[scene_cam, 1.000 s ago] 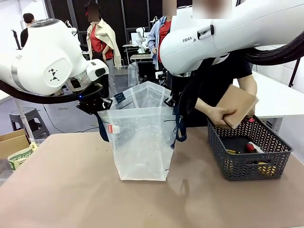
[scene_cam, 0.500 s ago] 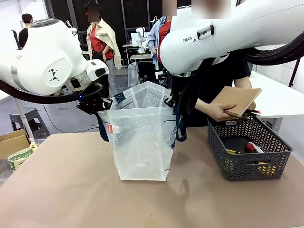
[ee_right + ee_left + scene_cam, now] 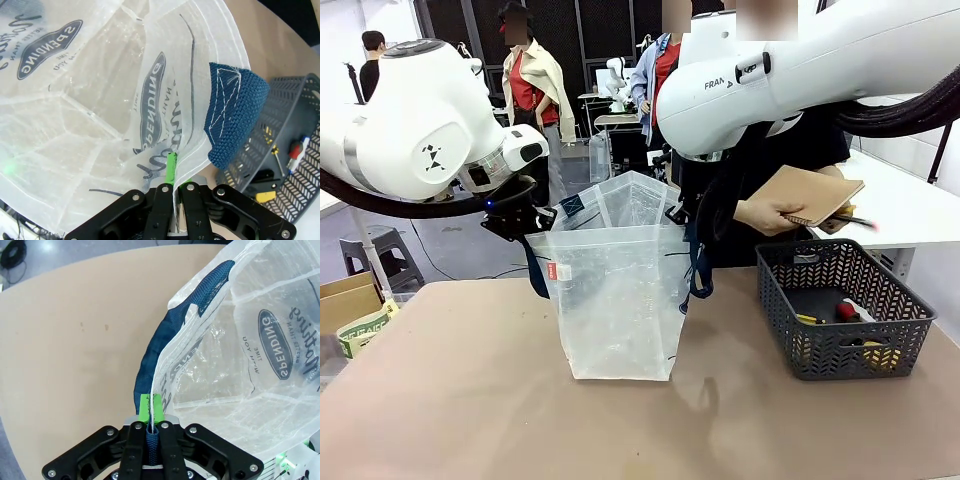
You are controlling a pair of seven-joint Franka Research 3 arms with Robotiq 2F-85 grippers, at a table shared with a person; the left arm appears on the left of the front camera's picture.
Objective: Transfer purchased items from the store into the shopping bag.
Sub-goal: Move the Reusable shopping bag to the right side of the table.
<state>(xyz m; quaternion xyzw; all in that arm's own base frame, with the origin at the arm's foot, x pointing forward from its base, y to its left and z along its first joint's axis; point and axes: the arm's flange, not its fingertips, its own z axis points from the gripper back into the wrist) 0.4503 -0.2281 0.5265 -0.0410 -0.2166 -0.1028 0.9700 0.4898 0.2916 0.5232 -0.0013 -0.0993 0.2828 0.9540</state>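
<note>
Pinching the translucent plastic tote (image 3: 615,310) mid-frame, left hand (image 3: 151,410) and right hand (image 3: 172,169) are clamped fully on its rim; slipping film would collapse its mouth.

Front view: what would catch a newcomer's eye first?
The clear shopping bag stands mid-table, its mouth held open by the left pincer and right pincer, each shut on its rim. To its right, a person's hand holds a flat tan notebook above the dark grey basket.

Tan-brown table (image 3: 460,400), matte top with a few faint marks. Clear shopping bag (image 3: 615,300) stands upright on it near the middle (base flat on the surface). Dark grey basket (image 3: 840,350) sits on the robot's right side, apart from the bag.
</note>
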